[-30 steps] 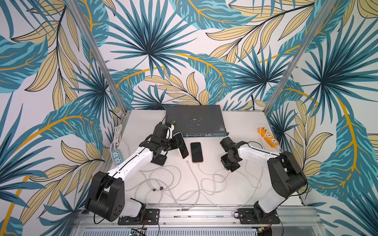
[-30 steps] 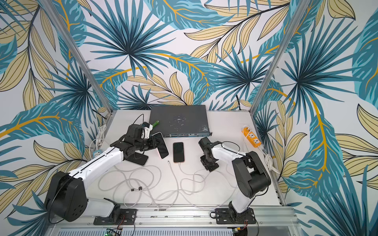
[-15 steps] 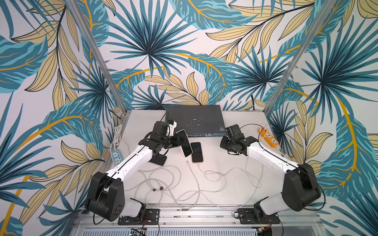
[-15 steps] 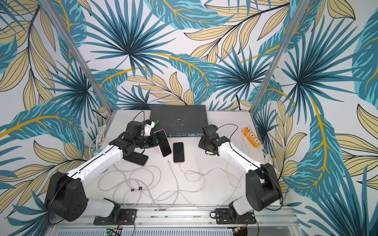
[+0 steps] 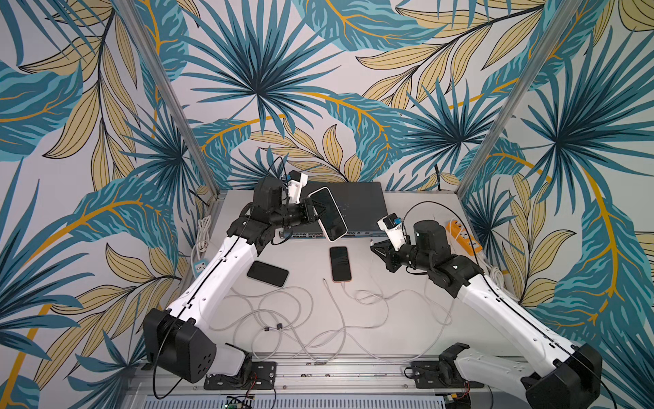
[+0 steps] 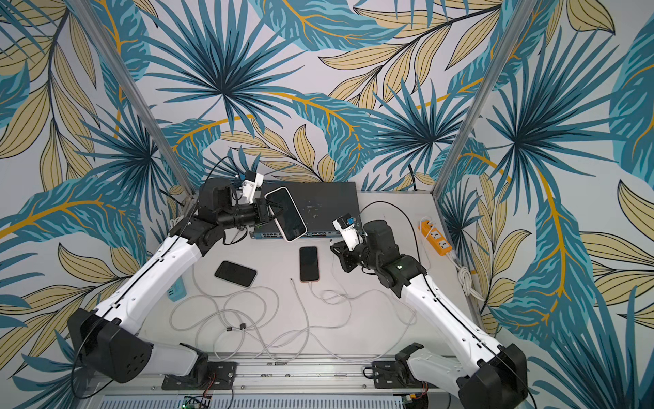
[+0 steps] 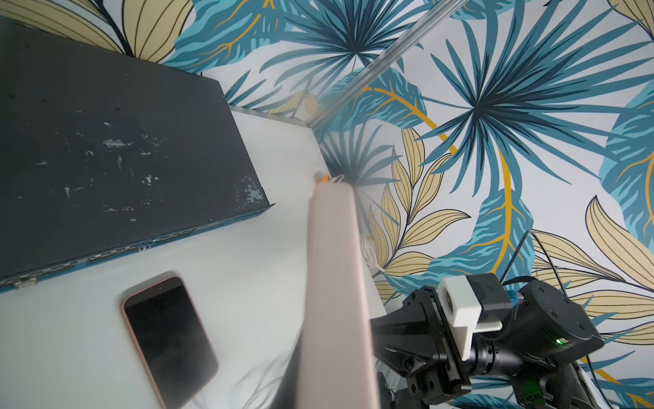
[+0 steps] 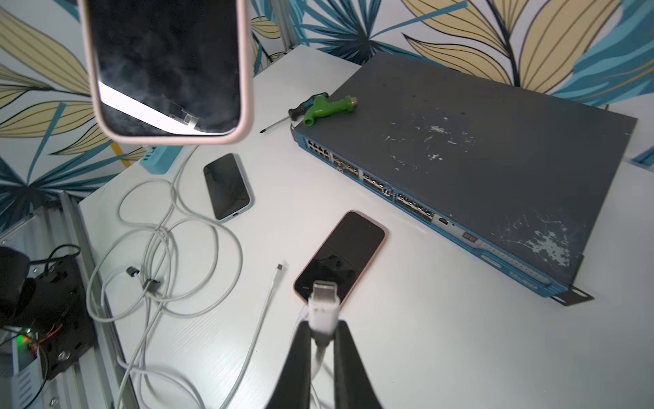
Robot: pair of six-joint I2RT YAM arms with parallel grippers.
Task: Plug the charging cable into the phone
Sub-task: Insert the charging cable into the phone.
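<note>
Both arms have risen since a second ago; the left carried its phone up and back, and the right swung its plug up beside the switch. In both top views the left gripper (image 5: 316, 213) is clamped on the front and back faces of the pale-cased phone (image 5: 331, 216). That phone hangs tilted over the front edge of the network switch (image 5: 357, 205), its lower short edge free in the air. Below, a blue-cased phone (image 5: 268, 273) lies flat, and bare table (image 5: 304, 255) separates it from the salmon-cased phone (image 5: 340, 263), which already has a cable in it. Loose cables (image 5: 283, 311) crowd the near side. The right gripper (image 8: 320, 340) pinches the white charging plug (image 8: 322, 301), well apart from the raised phone. An orange power strip (image 5: 463, 237) lines the right edge.
</note>
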